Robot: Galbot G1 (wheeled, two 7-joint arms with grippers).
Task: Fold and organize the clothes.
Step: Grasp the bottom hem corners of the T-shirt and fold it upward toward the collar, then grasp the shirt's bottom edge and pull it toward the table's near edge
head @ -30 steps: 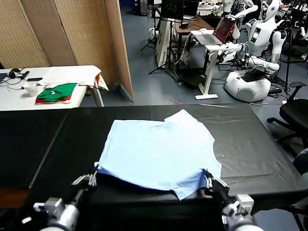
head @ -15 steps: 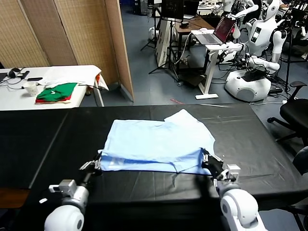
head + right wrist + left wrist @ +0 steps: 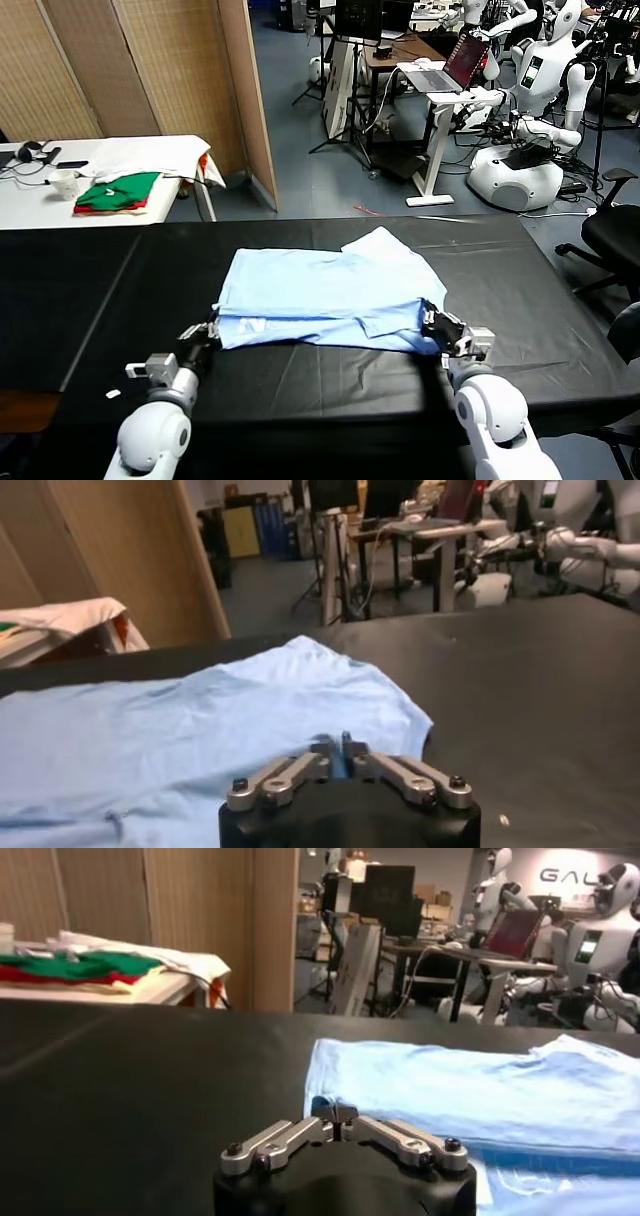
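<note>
Here the pale blue T-shirt (image 3: 325, 295) lies on the black table (image 3: 520, 300), its near hem folded back (white lettering showing). The left gripper (image 3: 208, 331) and right gripper (image 3: 437, 324) sit at the fold's two corners; whether their jaws grip cannot be told.

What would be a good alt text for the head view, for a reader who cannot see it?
A pale blue T-shirt lies on a black table, its near hem folded over to show white lettering. The left gripper and right gripper sit at the fold's two near corners.
</note>
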